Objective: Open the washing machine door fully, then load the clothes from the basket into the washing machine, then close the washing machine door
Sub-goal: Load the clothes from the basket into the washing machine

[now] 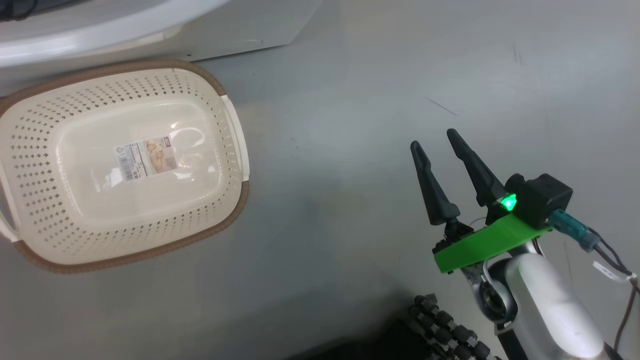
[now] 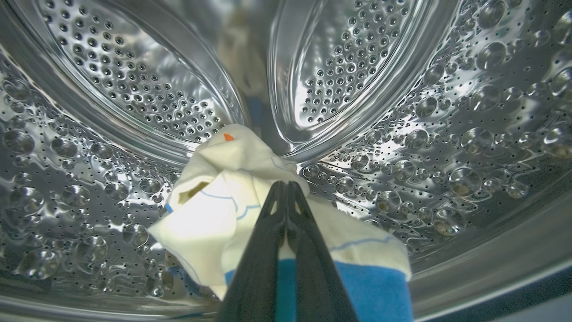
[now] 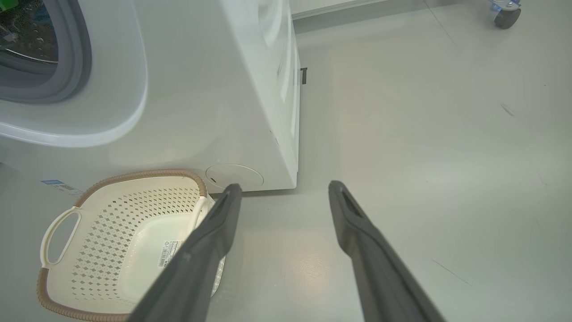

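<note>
Left claw [image 2: 286, 188]: its two dark fingers are pressed together and pinch the clothes [image 2: 214, 210], a crumpled cream-yellow bundle with thin blue line drawings, an orange fleck near the top and a bright blue part hanging low beside the fingers. The bundle hangs inside the steel drum [image 2: 447, 134], well past its lip, with perforated wall all around and the drum's back panel beyond. Right claw [image 1: 434, 140]: fingers spread wide, holding nothing, hovering over the bare grey floor [image 1: 350, 100]. Beyond it, to the robot's left, the basket [image 1: 30, 150] sits on the floor just in front of the washing machine [image 3: 201, 112], holding only the label sticker [image 1: 147, 159] on its bottom. Further off, the grey gasket [image 3: 78, 53] rings the open mouth, and a caster wheel [image 3: 502, 13] stands at the far edge of the floor. Judged risks: on release the cloth may cling to the fingers and be dragged back out with the arm; if it is dropped too near the mouth, the low blue part could drape over the gasket and be trapped when the washing machine door is shut. Count: two claws; one bundle, though whether it is one garment or several cannot be told; one basket with two white handles and one label; one washing machine; one caster wheel.
</note>
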Robot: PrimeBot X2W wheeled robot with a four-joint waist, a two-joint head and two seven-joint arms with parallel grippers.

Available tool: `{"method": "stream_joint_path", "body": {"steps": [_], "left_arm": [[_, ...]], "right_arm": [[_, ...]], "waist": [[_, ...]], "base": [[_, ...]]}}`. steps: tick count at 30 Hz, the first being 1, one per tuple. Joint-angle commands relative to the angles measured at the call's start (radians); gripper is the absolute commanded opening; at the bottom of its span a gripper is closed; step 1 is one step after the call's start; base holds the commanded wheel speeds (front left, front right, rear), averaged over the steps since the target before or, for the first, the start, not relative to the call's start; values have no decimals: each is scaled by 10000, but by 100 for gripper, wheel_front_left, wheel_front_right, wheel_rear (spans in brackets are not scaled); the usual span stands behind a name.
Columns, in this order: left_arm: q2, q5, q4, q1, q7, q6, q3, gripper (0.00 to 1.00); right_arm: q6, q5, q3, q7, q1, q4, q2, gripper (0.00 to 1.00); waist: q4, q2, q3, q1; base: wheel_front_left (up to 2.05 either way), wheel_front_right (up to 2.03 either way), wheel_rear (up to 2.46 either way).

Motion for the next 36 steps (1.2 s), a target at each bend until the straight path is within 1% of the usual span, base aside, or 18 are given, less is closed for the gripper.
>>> {"method": "stream_joint_path", "body": {"steps": [1, 8, 17, 25, 31, 32, 33, 34, 35, 36], "left_arm": [[450, 50, -239, -495, 14, -41, 62, 0], [463, 66, -155, -885, 65, -185, -131, 0], [505, 27, -12, -1106, -146, -432, -331, 0], [526, -238, 362, -1337, 269, -747, -458, 0], [589, -322, 506, -1433, 98, -809, -537, 0], [574, -353, 538, -1434, 41, -771, -517, 22], [554, -382, 556, -1444, -30, -733, -498, 76], [554, -382, 556, -1444, -30, -733, -498, 76], [479, -446, 616, -1419, -132, -697, -478, 100], [479, -446, 616, -1419, -132, -697, -478, 100]], "right_arm": [[-4, 46, 180, -95, 62, -270, 4, 100], [-4, 98, 337, -95, -17, -262, 29, 100], [-4, 129, 474, -95, -132, -250, 43, 100], [-4, 183, 557, -95, -226, -164, 51, 100], [-4, 187, 499, -95, -273, -135, 54, 100], [-4, 183, 481, -95, -266, -130, 55, 100], [-4, 175, 477, -95, -270, -129, 55, 100], [-4, 175, 477, -95, -270, -129, 55, 100], [-4, 162, 449, -95, -279, -128, 56, 100], [-4, 162, 449, -95, -279, -128, 56, 100]], "waist": [[-21, 0, 38, 0], [-75, 0, 317, 0], [-154, 0, 543, 0], [-255, 0, 616, 0], [-257, 0, 554, 0], [-236, 0, 522, 0], [-223, 0, 500, 0], [-223, 0, 500, 0], [-166, 0, 426, 0], [-166, 0, 426, 0]], "base": [[0, 0, 0], [0, 0, 0], [0, 0, 0], [0, 0, 0], [0, 0, 0], [0, 0, 0], [0, 0, 0], [0, 0, 0], [0, 0, 0], [0, 0, 0]]}}
